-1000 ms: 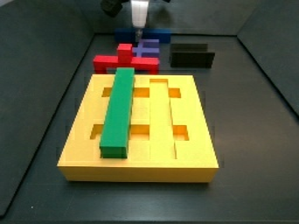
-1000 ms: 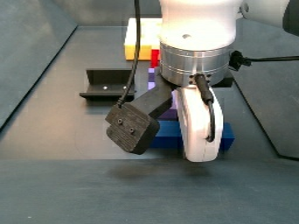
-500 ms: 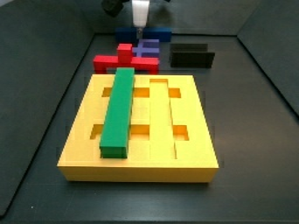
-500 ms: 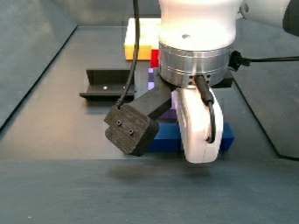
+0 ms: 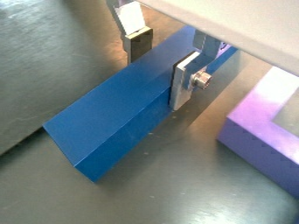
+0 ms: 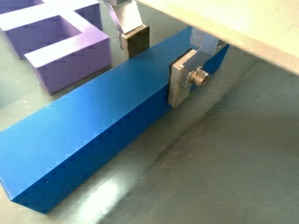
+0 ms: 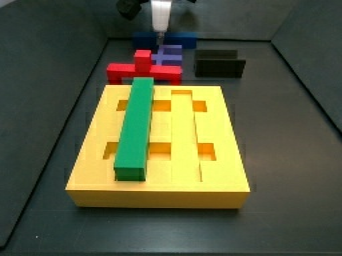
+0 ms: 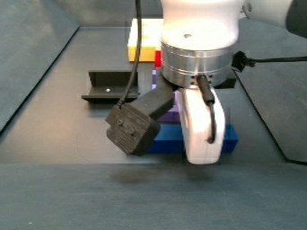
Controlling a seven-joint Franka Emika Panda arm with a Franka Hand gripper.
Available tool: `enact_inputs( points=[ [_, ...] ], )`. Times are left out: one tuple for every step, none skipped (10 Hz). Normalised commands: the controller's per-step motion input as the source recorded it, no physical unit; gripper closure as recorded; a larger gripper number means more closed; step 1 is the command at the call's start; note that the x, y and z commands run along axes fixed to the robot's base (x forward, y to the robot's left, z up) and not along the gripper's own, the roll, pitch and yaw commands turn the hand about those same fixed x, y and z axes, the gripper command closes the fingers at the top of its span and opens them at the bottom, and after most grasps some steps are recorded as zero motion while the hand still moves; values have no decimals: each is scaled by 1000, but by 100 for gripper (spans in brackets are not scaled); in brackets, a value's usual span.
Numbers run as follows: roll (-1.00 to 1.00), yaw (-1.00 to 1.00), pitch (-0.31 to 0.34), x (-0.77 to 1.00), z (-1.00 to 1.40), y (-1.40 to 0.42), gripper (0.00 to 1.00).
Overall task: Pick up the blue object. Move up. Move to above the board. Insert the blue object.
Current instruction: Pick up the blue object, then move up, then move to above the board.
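Note:
The blue object [image 5: 111, 118] is a long navy bar lying flat on the dark floor, also seen in the other wrist view [image 6: 93, 131]. My gripper [image 5: 159, 74] [image 6: 155, 74] is lowered over it and straddles it across its width. One silver finger [image 5: 184, 80] lies against the bar's near side. The other finger's dark pad [image 5: 138, 44] lies against the far side, so the gripper is closed on the bar. In a side view the gripper [image 8: 200, 148] hides most of the blue object [image 8: 170, 137]. The yellow board [image 7: 214, 140] lies well away from the gripper [image 7: 160, 38], with a green bar [image 7: 136, 125] in one groove.
A purple notched block [image 6: 59, 48] [image 5: 268, 122] lies close beside the blue object. A red block [image 7: 130, 69] sits between the board and the gripper. The dark fixture [image 7: 219, 63] [image 8: 108, 85] stands nearby. Dark walls enclose the floor.
The black camera block on the wrist has hardly moved in a side view. The blue object lies where it was.

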Motion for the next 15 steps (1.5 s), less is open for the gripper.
enact_inputs(
  points=[
    [0,0,0,0,0,0,100],
    [0,0,0,0,0,0,100],
    [0,0,0,0,0,0,100],
    [0,0,0,0,0,0,100],
    [0,0,0,0,0,0,100],
    [0,0,0,0,0,0,100],
    [0,0,0,0,0,0,100],
    [0,0,0,0,833,0,100],
    [-9,-27,-1,10,831,-50,100],
    [0,-36,31,-35,714,-61,100],
    [62,-1,41,-21,248,-33,100],
    [0,0,0,0,1400,0,100],
    [-44,-1,14,-6,1400,7,100],
    [8,1,39,-27,1400,-5,100],
    [24,3,34,5,1400,-3,100]
  ],
)
